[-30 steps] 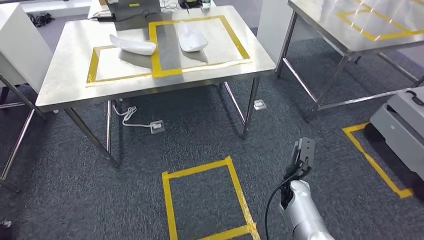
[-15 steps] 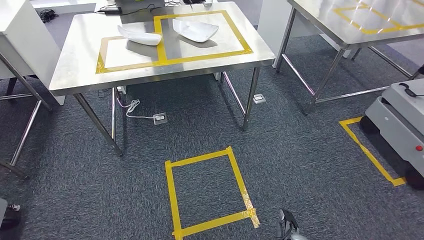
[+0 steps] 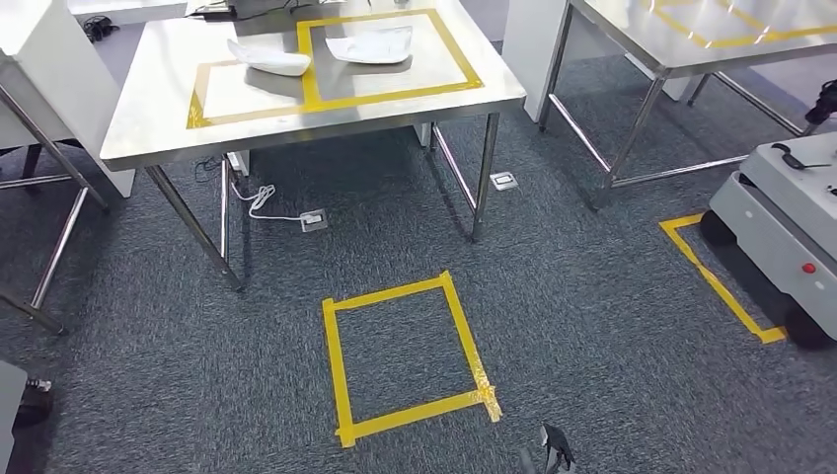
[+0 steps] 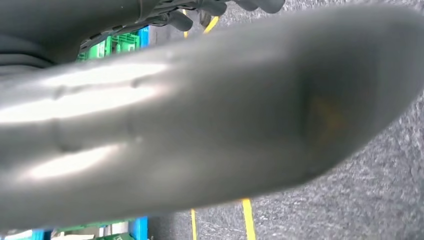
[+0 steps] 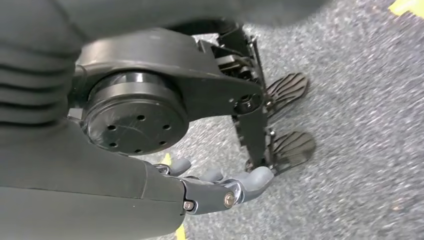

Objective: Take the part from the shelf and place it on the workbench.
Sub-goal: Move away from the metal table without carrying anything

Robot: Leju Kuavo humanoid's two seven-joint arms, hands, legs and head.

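Fingers (image 4: 220,7) of the left hand (image 4: 165,15) are beside a grey part (image 4: 210,115).

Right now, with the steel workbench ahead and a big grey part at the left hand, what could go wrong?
1. Two white curved parts already lie in the yellow-taped area of the steel workbench; setting the large grey part down there could knock one.
2. A white cable and a floor socket box lie by the workbench's legs; a foot might catch them.
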